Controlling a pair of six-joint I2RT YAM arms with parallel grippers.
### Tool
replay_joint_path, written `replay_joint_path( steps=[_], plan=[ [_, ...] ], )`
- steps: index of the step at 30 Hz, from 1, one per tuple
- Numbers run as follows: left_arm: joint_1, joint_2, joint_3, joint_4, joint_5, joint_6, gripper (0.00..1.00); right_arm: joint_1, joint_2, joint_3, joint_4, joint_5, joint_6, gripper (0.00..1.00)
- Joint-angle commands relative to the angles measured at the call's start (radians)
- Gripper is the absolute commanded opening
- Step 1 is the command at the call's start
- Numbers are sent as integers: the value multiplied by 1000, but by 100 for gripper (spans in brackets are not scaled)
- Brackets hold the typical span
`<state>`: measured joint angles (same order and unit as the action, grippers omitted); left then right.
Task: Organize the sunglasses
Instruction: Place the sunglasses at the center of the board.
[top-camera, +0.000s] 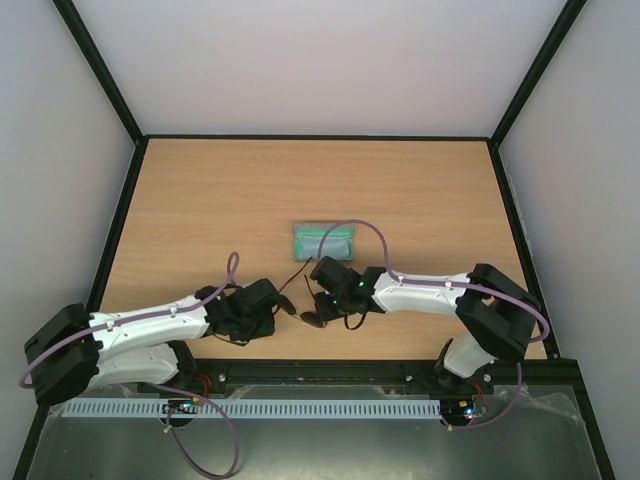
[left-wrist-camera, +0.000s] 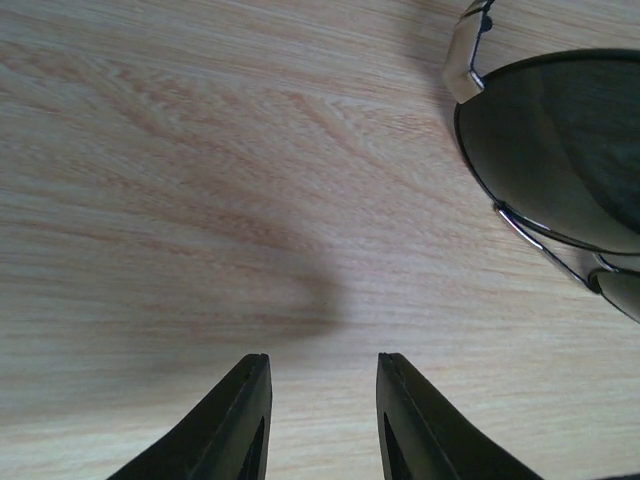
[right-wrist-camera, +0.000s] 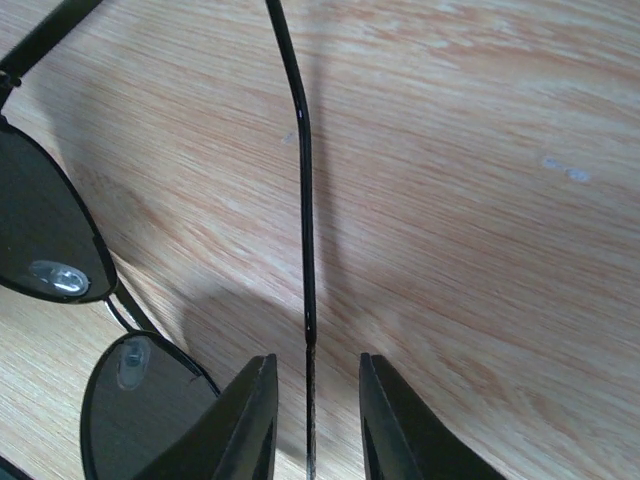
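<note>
Here sunglasses sit by the tabletop's near edge; right gripper loosely straddles a temple without clamping it, and left gripper is parted and empty.

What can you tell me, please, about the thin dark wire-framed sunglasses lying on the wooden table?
The thin dark wire-framed sunglasses have two rounded dark lenses, a slim bridge, clear nose pads and slim black temple arms. They lie on the light wooden table near its front edge. One unfolded temple runs between the open jaws of the right gripper, which appear not to touch it.
</note>
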<state>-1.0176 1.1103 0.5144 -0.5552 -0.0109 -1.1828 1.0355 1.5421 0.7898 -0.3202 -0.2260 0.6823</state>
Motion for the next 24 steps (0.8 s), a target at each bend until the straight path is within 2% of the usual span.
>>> replay_joint_path(
  steps=[1,6,9,17,24],
  plan=[
    [-7,48,-31,99,-7,-41,31,16,-1,8,6,20,16,25],
    [-7,71,-46,127,-23,-59,31,13,-92,71,-108,120,-14,28],
    [-6,72,-51,127,-36,-67,30,-18,-94,108,-143,148,-41,27],
    [-5,84,-65,134,-49,-85,30,-108,26,135,-113,142,-121,22],
    [-5,74,-61,139,-58,-91,30,-125,115,136,-93,128,-146,21]
  ],
)
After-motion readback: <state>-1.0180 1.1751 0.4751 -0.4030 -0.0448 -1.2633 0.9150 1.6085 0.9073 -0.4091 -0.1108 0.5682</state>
